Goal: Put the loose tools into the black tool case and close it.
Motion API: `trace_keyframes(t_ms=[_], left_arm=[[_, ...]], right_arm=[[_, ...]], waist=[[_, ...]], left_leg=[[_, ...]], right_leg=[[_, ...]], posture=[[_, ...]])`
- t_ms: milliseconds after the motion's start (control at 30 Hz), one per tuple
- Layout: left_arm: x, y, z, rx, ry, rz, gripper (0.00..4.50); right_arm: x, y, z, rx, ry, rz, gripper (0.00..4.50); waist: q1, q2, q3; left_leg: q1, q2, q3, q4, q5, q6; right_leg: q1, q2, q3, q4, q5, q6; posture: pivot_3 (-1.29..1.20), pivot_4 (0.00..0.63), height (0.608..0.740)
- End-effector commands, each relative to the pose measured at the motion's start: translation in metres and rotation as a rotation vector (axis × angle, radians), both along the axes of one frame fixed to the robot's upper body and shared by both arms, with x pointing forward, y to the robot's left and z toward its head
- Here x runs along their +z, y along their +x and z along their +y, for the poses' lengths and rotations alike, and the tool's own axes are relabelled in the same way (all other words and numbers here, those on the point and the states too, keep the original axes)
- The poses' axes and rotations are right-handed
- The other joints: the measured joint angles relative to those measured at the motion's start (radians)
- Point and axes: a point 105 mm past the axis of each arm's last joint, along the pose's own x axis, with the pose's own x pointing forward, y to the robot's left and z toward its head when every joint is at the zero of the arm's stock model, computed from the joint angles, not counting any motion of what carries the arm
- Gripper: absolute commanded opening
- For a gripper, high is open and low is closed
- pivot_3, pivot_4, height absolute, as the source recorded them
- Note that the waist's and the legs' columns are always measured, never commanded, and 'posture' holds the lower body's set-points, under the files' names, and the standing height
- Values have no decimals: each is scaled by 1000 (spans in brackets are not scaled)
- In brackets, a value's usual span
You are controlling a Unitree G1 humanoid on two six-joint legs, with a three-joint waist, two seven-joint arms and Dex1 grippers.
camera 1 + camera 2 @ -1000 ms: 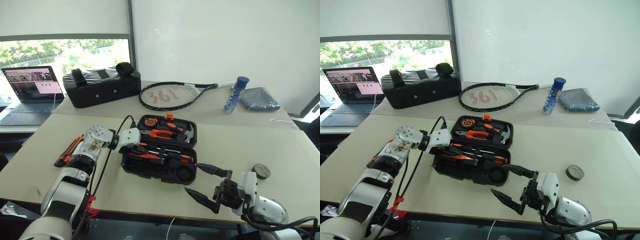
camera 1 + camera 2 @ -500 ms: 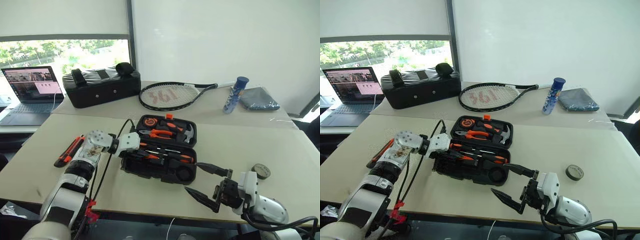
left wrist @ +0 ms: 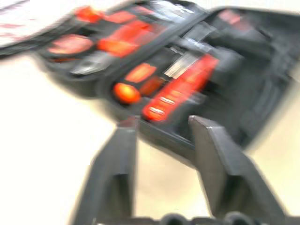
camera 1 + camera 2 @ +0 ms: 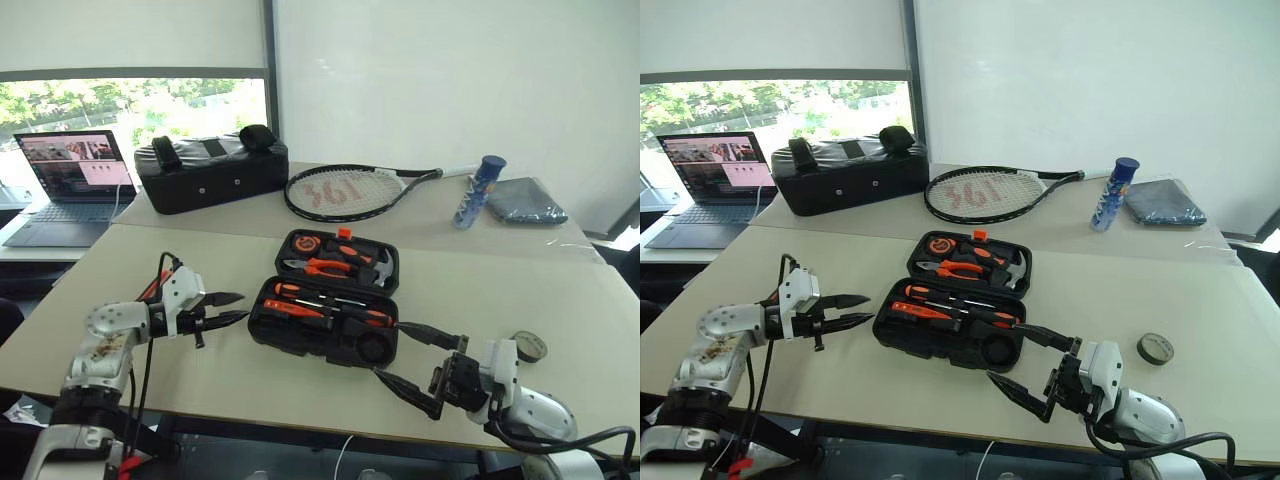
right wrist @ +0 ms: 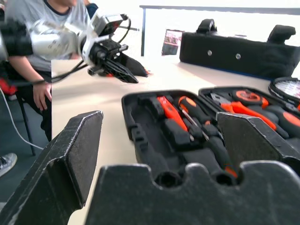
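- The left claw [image 4: 228, 308] has moved away from the black tool case [image 4: 335, 298]: one second ago it was over the near-left part of the case, and now it is above the bare table [image 4: 520, 290], to the left of the case and not touching it.
- Its two fingers are now apart and hold nothing.
- The case is still open and lies in the middle of the table; orange-and-black tools sit in both of its halves.
- The right claw [image 4: 418, 365] has stayed at the same place, near the front-right corner of the case, with its fingers wide and nothing between them.
- One utility knife [image 4: 155, 287], orange and black, lies on the table behind the left arm, mostly hidden.
- One small black tape roll [image 4: 1155, 348] lies on the table to the right of the case, well apart from it.
- Two screwdrivers [image 5: 197, 112] lie side by side in the near half of the case.
- On the far table there are one laptop [image 4: 70, 180], one black padded bag [image 4: 212, 172], one tennis racket [image 4: 350, 190], one blue bottle [image 4: 476, 190] and one dark folded cloth [image 4: 524, 200].
- A person [image 5: 40, 28] sits beyond the table, as the right wrist view shows.
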Motion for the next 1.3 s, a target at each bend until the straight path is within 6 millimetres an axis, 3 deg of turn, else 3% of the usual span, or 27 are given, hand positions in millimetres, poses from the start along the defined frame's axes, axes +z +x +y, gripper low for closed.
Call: trace_keyframes(t_ms=[33,133,367,533,633,733,933,1100,1300], left_arm=[[19,-22,35,210,-92,-84,3568],[3,-57,59,393,-164,-59,4452],[-14,-119,83,717,-274,-22,4452],[-22,-148,111,920,-288,17,4452],[-28,-151,128,1011,-310,55,4452],[-28,-135,131,967,-326,100,4452],[-14,-83,145,890,-288,197,4452],[-17,-42,156,821,-135,321,4452],[-22,1,145,744,-84,395,4452]], right_arm=[[5,-2,-2,37,-6,-42,4500],[9,1,-5,39,-3,-60,4500],[10,-1,-6,45,14,-66,4500],[8,-1,-4,62,15,-55,4500],[8,0,-3,73,19,-55,4500],[10,1,-1,75,27,-56,4500],[14,1,3,81,42,-56,4500],[14,2,3,54,41,-57,4500],[13,-1,5,37,38,-59,4500]], waist=[[-4,0,0],[-30,2,-1],[-13,-2,-1],[-17,-2,-1],[-22,-2,-1],[-22,-2,-1],[-13,-3,-1],[-22,-2,0],[-20,-3,0]], left_leg=[[0,0,0,0,0,0],[2,2,3,-3,-1,0],[6,2,3,-2,-2,-2],[14,3,5,-2,-2,-2],[16,3,5,-3,-2,-2],[16,3,5,-3,-2,-2],[15,3,4,-3,-2,-2],[15,3,4,-6,-2,-2],[13,3,4,-7,-2,-2]], right_leg=[[0,0,1,0,0,0],[-1,-1,2,-1,1,-1],[4,-2,-1,-2,0,-2],[12,-2,-1,-5,-5,4],[13,-1,-1,-5,-8,1],[13,-1,-1,-4,-8,1],[13,0,-2,-5,-7,2],[11,0,-2,-5,-7,2],[8,0,-2,-5,-5,-1]], posture=[[0,150,740],[0,150,740],[0,150,740],[0,150,740],[0,150,740],[0,150,740],[0,150,740],[0,150,740],[0,150,740]])
